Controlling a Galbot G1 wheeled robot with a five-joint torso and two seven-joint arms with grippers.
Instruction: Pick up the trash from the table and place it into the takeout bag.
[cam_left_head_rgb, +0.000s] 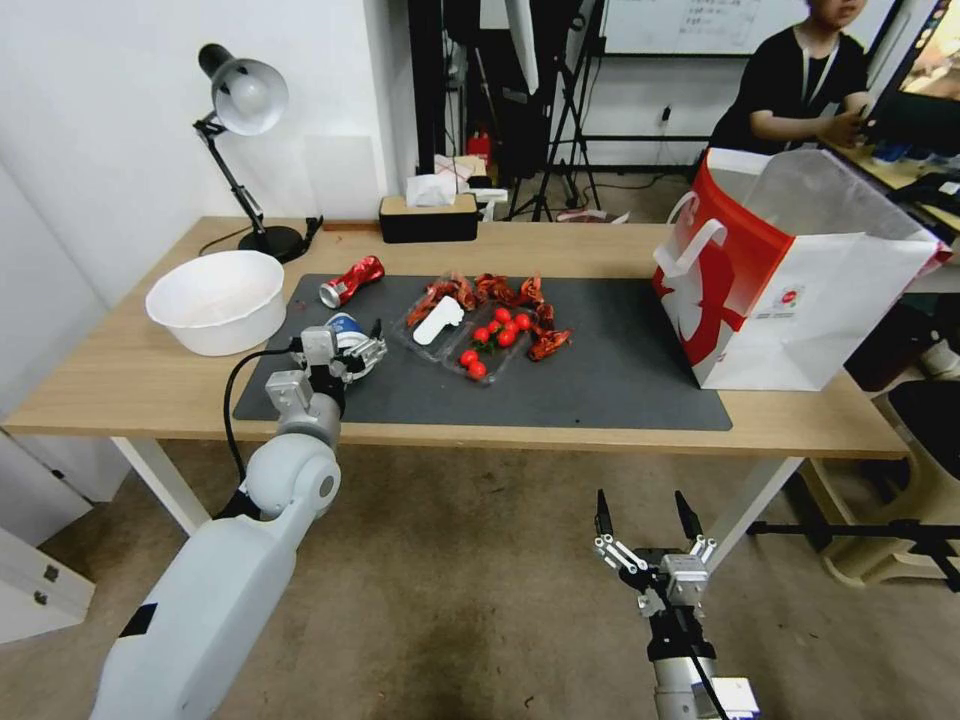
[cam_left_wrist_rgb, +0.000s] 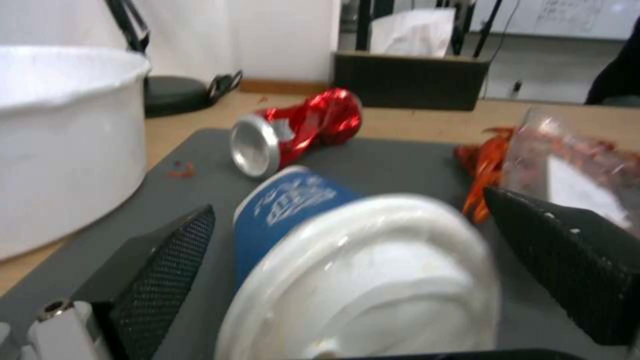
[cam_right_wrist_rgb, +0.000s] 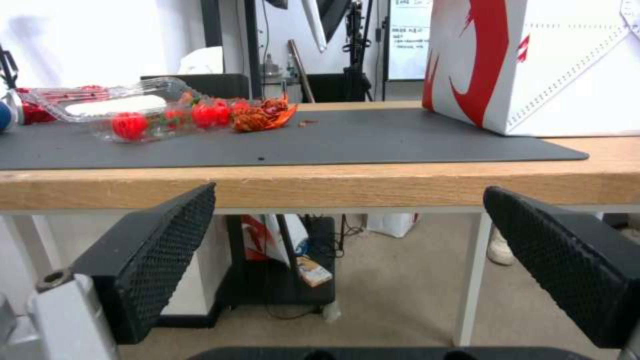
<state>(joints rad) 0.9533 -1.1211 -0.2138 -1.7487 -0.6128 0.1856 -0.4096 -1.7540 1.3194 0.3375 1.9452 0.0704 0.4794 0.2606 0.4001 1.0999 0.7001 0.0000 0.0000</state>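
Right claw (cam_left_head_rgb: 646, 520) spread below table (cam_left_head_rgb: 150, 385) edge.

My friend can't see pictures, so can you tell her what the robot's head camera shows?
The left gripper has its jaws open around a blue-white cup lying on the grey mat of a wooden table. Nearby lie a crushed red can and food scraps, with the red-and-white bag at the right. The right gripper waits open below the table's edge.

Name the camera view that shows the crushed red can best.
The left wrist view: the crushed red can lies close and whole on the mat beyond the blue cup. The head view shows it small.
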